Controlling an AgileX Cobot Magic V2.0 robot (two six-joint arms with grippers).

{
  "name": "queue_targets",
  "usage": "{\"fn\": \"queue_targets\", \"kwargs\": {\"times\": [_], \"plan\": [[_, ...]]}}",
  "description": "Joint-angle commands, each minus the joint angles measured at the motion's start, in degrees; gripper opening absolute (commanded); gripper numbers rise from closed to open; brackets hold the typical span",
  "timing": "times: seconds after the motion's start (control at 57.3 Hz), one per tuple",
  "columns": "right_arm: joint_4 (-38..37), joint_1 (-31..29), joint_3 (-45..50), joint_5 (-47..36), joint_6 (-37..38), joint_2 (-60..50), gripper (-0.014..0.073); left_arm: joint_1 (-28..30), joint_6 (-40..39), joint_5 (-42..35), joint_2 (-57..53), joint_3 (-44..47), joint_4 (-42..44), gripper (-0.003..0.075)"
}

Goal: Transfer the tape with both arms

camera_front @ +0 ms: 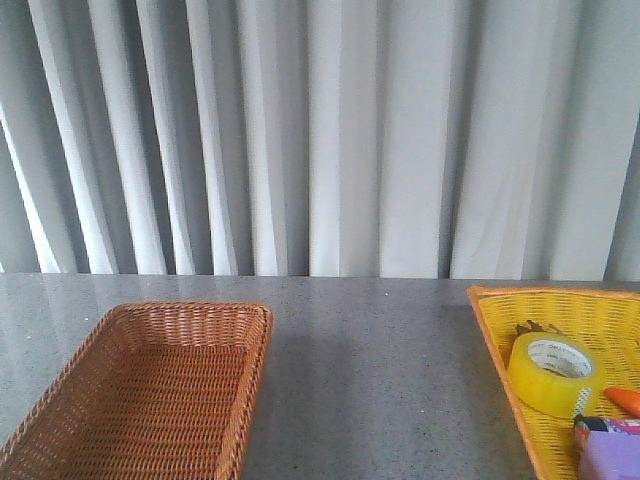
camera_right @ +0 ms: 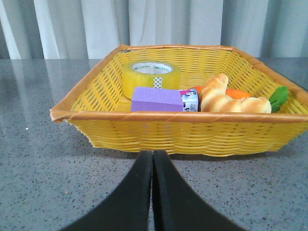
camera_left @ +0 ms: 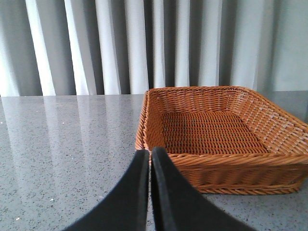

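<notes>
step: start, nothing grasped | right end effector (camera_right: pixel 153 159) closed, empty; left end effector (camera_left: pixel 150 156) closed, empty | next: open right, reach tape (camera_right: pixel 150 77) ahead in yellow basket (camera_right: pixel 168 130)

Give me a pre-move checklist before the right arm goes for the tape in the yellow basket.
1. Tape lying flat in the yellow basket, top uncovered: ok.
2. Room around the tape: not ok for a careless reach; the purple block sits close beside it, and whether they touch cannot be told.
3. Right gripper empty and outside the basket: ok, but its fingers are shut together, so it must open first.
4. Left gripper empty for the handover: ok, also shut.
5. Brown basket holds nothing inside: ok.
6. Arm positions above the table: cannot tell, the front view shows no arm.
</notes>
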Motion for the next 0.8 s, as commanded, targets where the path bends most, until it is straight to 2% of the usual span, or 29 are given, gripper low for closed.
{"fn": "queue_targets", "kwargs": {"times": [0.0,0.14,0.244,0.297,0.331,0.436,0.541,0.785], "plan": [[-0.26,0.07,0.25,-4.44,-0.28,-0.58,-0.0007,0.2,-0.35,-3.99,-0.92,-0.42,-0.38,-0.0005],[-0.39,0.06,0.13,-6.79,-0.28,-0.58,-0.0007,0.2,-0.29,-5.4,-0.92,-0.42,-0.38,-0.0005],[1.05,0.06,0.06,-19.61,1.64,-0.58,-0.0007,0.15,-2.92,-10.94,-0.92,-1.76,-0.43,-0.0005],[2.28,0.06,-0.71,-26.66,4.43,-0.58,-0.0007,0.15,-3.71,-11.62,-0.92,-3.64,-0.43,-0.0005],[2.21,0.06,-2.22,-28.05,6.49,-0.58,-0.0007,0.15,-4.12,-10.84,-0.86,-5.28,-0.43,-0.0005],[0.17,0.06,-11.89,-20.74,10.66,0.29,-0.0007,0.15,-6.83,-6.38,0.4,-11.87,-0.43,-0.0005],[-4.3,0.06,-22.68,-14.31,9.96,6.7,-0.0007,0.15,-7.36,-4.26,5.72,-20.92,-0.36,-0.0005],[-5.65,3.22,-47.64,2.31,8.46,30.85,-0.0007,-0.01,-5.33,0.93,31.85,-44.17,1.56,-0.0005]]}}
